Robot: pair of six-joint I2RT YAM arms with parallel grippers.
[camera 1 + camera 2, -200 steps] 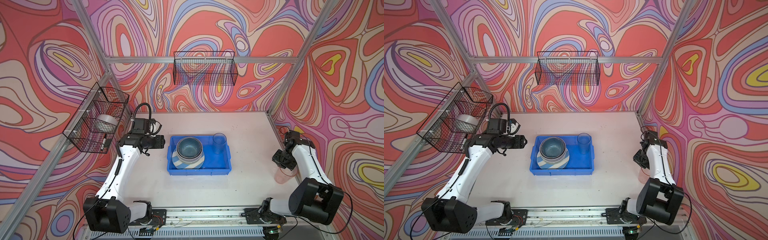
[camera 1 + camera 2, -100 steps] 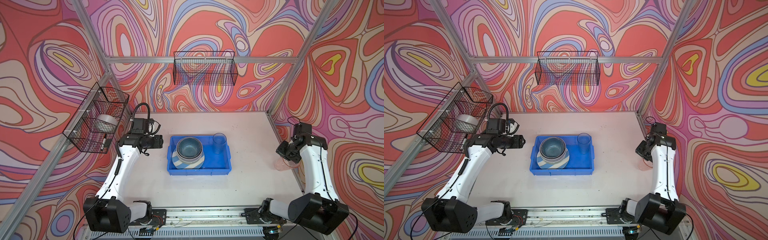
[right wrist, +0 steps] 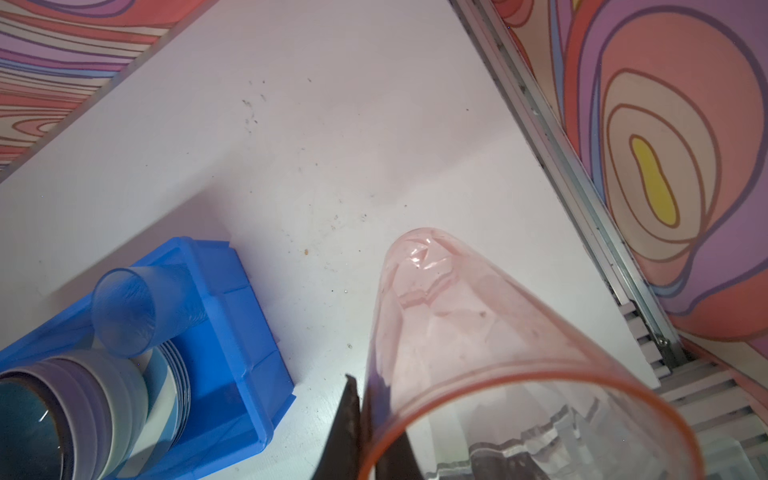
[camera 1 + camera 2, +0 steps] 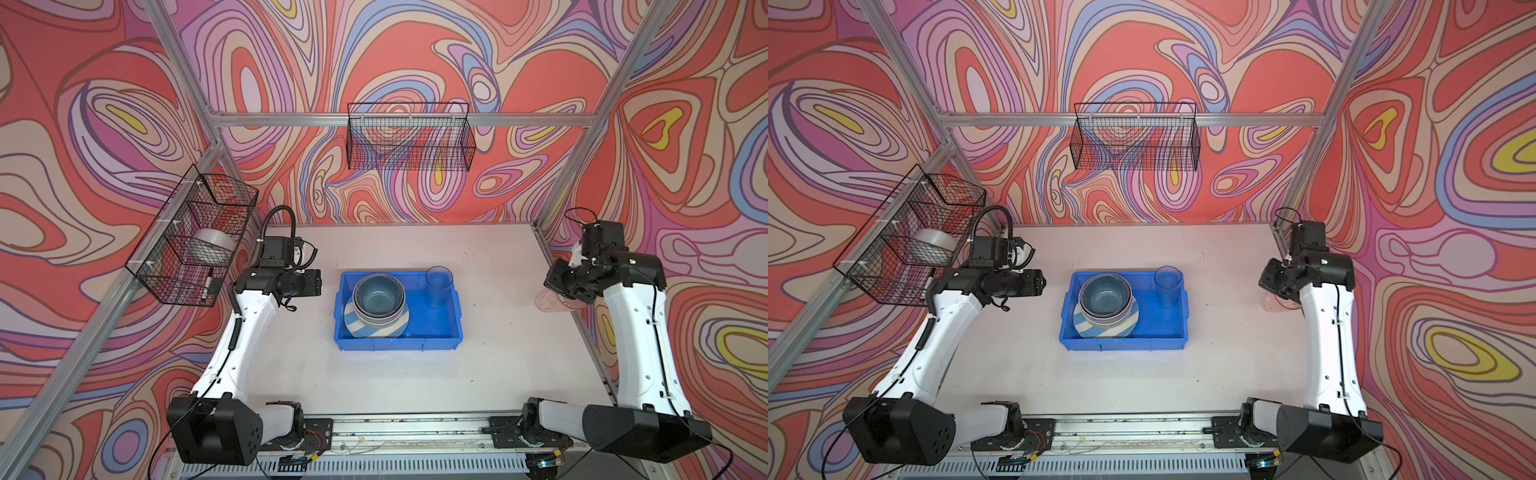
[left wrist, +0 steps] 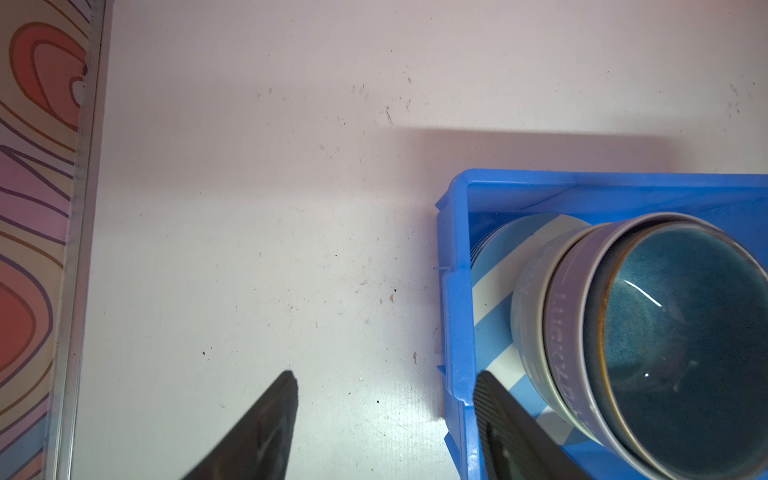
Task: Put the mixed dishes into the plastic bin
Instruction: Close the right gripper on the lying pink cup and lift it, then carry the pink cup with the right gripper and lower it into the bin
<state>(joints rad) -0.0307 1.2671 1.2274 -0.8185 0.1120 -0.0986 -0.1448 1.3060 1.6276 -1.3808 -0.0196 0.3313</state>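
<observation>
My right gripper (image 3: 362,399) is clamped on the pink tumbler (image 3: 465,332) at its rim wall, well apart from the blue bin (image 3: 241,316). My left gripper (image 5: 384,384) is wide and empty, with the bin just beside its fingertips. Stacked bowls (image 5: 644,332) and blue tumbler (image 3: 124,311) sit inside.

Coral, lilac, cream and yellow swirls with dark outlines cover the walls (image 4: 395,54) beside my white-and-black arms (image 4: 249,328). Also pictured: bright blue bin (image 4: 399,344), blue-and-white striped plate (image 4: 360,329), teal bowl (image 4: 379,296) with brown rim, lilac bowl (image 5: 569,332), translucent blue tumbler (image 4: 438,289), translucent pink tumbler (image 3: 478,353), black wire baskets (image 4: 409,143).
</observation>
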